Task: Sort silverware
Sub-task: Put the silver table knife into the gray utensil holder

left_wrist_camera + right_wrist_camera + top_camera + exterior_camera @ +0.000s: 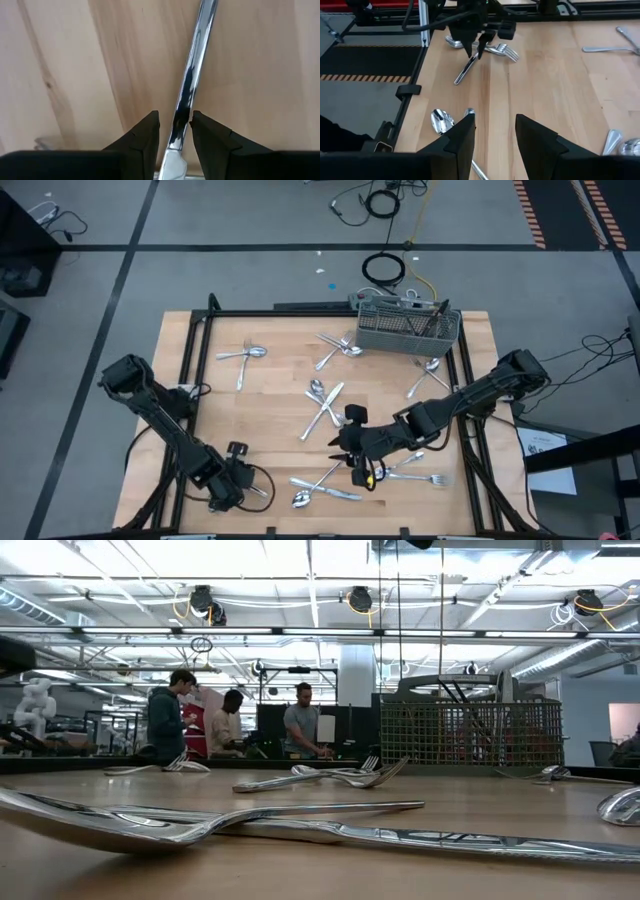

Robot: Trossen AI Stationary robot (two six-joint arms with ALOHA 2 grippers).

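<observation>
1. High view: the silverware point(325, 402) lies scattered over the wooden bench point(270, 420) — a pair near the far left, a crossed group in the middle, more along the near edge. A grey wire-mesh basket point(405, 327) stands at the far right of the bench. The left pincer point(238, 470) is low over the near left part; the right pincer point(352, 448) reaches toward the near middle.

2. Low view: a spoon point(150, 825) lies closest, a knife point(440, 838) lies just behind it, and forks sit further back. The basket point(470, 732) rises on the right. People point(165, 718) stand in the room beyond.

3. Left wrist view: the left pincer point(175, 131) is part open over a shiny utensil handle point(190, 75), which lies below its fingers point(145, 137) on bare wood.

4. Right wrist view: the right pincer point(495, 131) is released — nothing between its fingers point(462, 135). A spoon point(441, 121) lies just beside them. Across the bench the left pincer point(476, 50) is over a utensil point(466, 70) lying on the wood.
</observation>
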